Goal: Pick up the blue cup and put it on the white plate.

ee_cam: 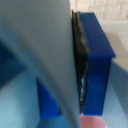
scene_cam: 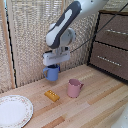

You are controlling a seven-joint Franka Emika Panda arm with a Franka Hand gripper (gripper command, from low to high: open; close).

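Note:
The blue cup (scene_cam: 52, 74) is near the table's back edge in the exterior view, its loop handle toward that view's left. My gripper (scene_cam: 53, 68) comes down from above and is shut on the cup's rim; I cannot tell whether the cup rests on the table or hangs just above it. In the wrist view, the blurred pale-blue cup wall (ee_cam: 50, 60) fills the picture, with a dark pad pressed against it and a blue finger (ee_cam: 97, 60) behind. The white plate (scene_cam: 14, 111), round with a speckled rim, lies at the front on the exterior view's left, well away from the cup.
A pink cup (scene_cam: 74, 88) stands on the wooden table to the exterior view's right of the blue cup. A small orange block (scene_cam: 51, 95) lies between the cups and the plate. A brown chest of drawers (scene_cam: 112, 45) stands at the back right, a curtain behind.

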